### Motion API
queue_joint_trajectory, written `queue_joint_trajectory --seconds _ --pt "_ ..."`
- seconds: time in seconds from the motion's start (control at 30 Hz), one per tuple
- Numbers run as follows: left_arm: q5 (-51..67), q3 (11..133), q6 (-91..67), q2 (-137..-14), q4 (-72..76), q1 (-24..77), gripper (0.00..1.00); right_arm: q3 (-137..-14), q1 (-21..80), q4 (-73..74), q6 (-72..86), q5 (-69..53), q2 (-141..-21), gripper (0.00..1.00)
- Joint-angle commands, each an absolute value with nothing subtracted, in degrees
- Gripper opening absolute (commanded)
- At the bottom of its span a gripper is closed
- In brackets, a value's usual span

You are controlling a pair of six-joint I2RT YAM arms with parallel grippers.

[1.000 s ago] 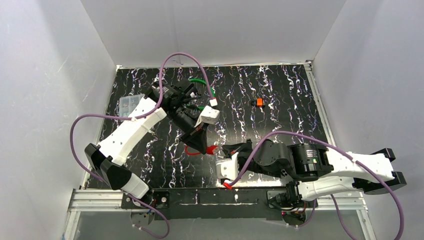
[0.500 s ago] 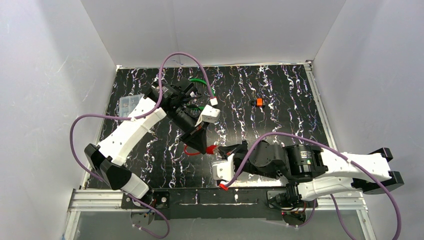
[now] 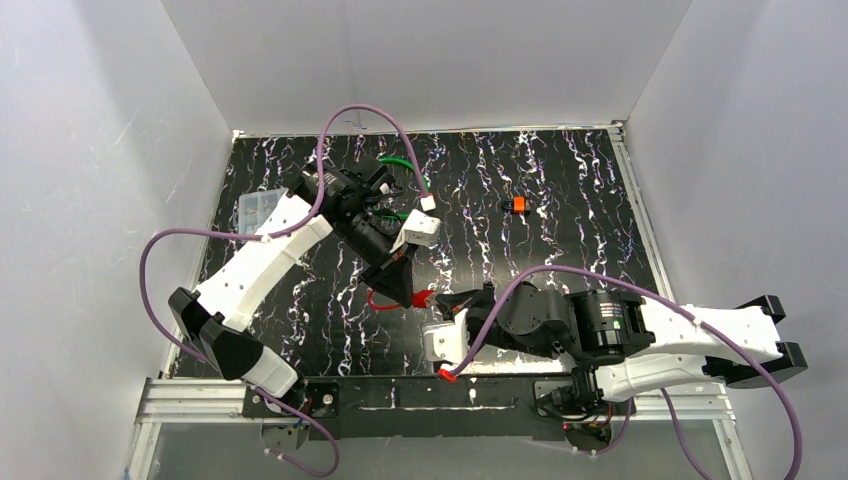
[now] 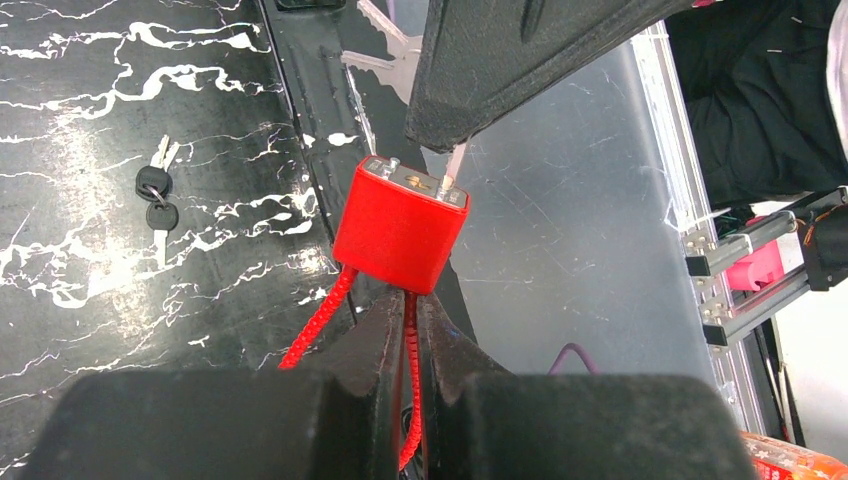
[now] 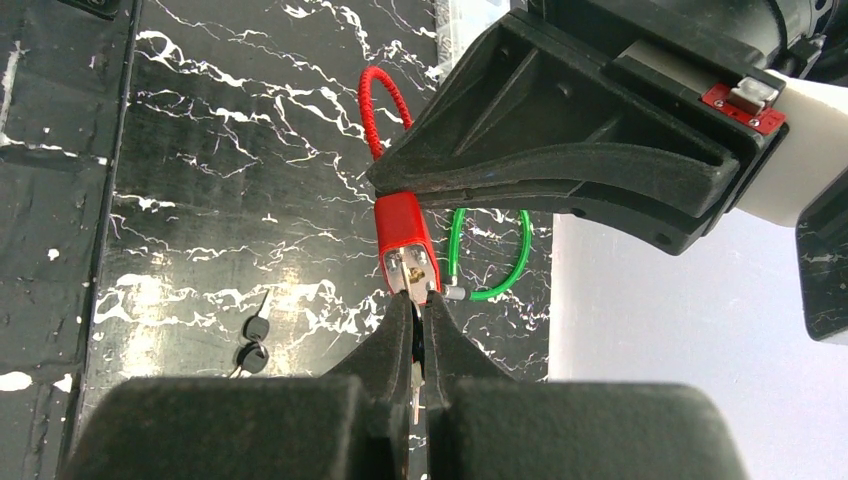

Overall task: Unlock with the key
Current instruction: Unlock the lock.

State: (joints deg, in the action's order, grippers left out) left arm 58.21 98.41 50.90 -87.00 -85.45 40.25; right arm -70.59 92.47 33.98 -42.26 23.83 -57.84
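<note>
A small red padlock [image 4: 402,224] with a red cable loop [image 5: 373,106] hangs in the air at the table's middle front [image 3: 422,297]. My left gripper [image 4: 408,305] is shut on the cable just under the lock body. My right gripper [image 5: 418,305] is shut on a silver key [image 5: 414,375] whose tip touches the lock's keyed face [image 5: 411,265]. In the left wrist view the key blade [image 4: 455,160] meets the lock top below the right fingers [image 4: 480,80]. In the top view the two grippers meet tip to tip.
A pair of black-headed keys [image 4: 155,190] lies on the black marbled table, also in the right wrist view [image 5: 250,342]. A green cable lock [image 5: 490,255] lies behind. An orange-and-black lock [image 3: 515,205] sits far right; a clear box [image 3: 258,206] far left.
My right arm has slid a little left toward the lock between one second ago and now. The left arm and lock have stayed put.
</note>
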Motion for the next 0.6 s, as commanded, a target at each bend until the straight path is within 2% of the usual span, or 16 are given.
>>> queue_joint_trajectory --seconds 0.0,0.43,0.5,0.57 --pt "60.39 101.01 50.04 -85.92 -88.55 40.39 0.0 -70.18 93.0 32.26 -42.1 23.09 -57.52 0.01" --pt "60.69 101.47 48.79 -85.43 -87.44 40.43 0.0 -68.51 93.25 30.08 -43.16 25.61 -58.93 0.01" --pt "61.18 101.64 48.62 -85.42 -87.39 42.78 0.0 -68.31 93.31 29.19 -43.32 26.92 -59.21 0.01" --pt "61.55 101.58 48.01 -85.26 -86.98 40.41 0.0 -68.25 93.29 28.69 -43.32 27.58 -59.47 0.01"
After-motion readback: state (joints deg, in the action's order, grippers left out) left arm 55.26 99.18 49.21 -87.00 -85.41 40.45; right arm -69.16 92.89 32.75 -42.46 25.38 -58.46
